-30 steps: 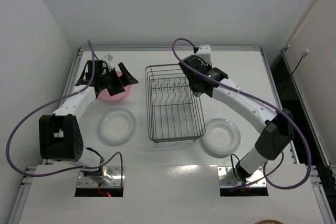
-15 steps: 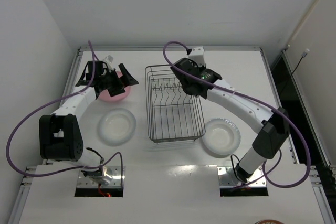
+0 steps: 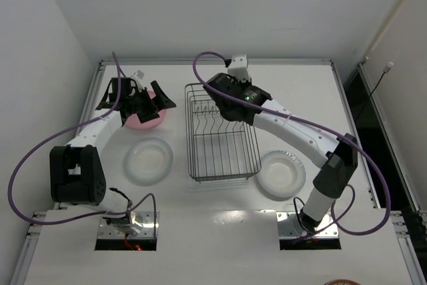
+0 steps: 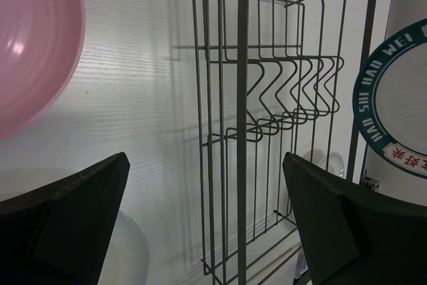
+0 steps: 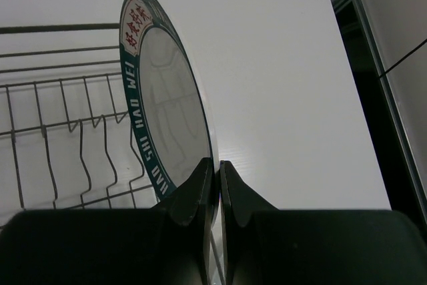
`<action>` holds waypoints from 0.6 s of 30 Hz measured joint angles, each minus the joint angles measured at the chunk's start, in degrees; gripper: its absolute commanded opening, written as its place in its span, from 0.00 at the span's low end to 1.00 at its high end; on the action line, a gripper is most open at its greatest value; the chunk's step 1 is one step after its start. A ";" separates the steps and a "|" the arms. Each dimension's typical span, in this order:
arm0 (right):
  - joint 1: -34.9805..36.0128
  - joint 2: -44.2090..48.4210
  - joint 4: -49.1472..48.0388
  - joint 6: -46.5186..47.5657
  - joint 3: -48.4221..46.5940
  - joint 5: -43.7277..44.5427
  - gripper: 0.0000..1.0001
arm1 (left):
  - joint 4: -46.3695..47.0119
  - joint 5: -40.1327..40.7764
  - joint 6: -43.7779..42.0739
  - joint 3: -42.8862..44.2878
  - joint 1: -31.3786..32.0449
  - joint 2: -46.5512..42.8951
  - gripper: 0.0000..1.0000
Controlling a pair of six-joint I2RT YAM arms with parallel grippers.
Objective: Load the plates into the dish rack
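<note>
Change: right hand (image 5: 215,171), pinching the blue-rimmed plate (image 5: 170,118) on edge, has swung left over the rack's (image 4: 240,131) far end.
Left hand (image 4: 207,225): spread beside the pink plate (image 4: 33,45) on the worktop (image 3: 300,98).
Meaning: slotting the plate between the prongs looks next.

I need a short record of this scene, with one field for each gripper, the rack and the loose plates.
silver wire dish rack: holds no plate
left gripper: open, holding nothing, near round pink plate
right gripper: shut on white plate with dark blue patterned rim, on edge above rack's far end
translucent white plates: lying flat, one either side of rack
</note>
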State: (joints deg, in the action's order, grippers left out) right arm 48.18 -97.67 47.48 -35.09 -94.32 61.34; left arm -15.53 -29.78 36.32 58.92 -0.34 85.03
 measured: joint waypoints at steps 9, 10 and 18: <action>-0.02 -1.51 1.09 -0.98 2.03 0.07 0.00 | 0.00 0.00 0.00 0.00 0.00 0.00 1.00; -0.07 -1.51 1.07 -1.14 2.32 0.09 0.00 | 0.00 -0.02 0.00 0.00 0.00 0.00 1.00; -0.39 -1.53 0.68 -1.90 6.34 -0.31 0.00 | 0.00 0.00 0.22 0.00 0.00 0.00 1.00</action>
State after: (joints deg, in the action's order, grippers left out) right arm 47.79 -99.20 48.16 -36.99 -87.99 61.04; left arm -15.53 -29.78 36.53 58.92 -0.34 85.03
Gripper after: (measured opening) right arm 0.040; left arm 1.000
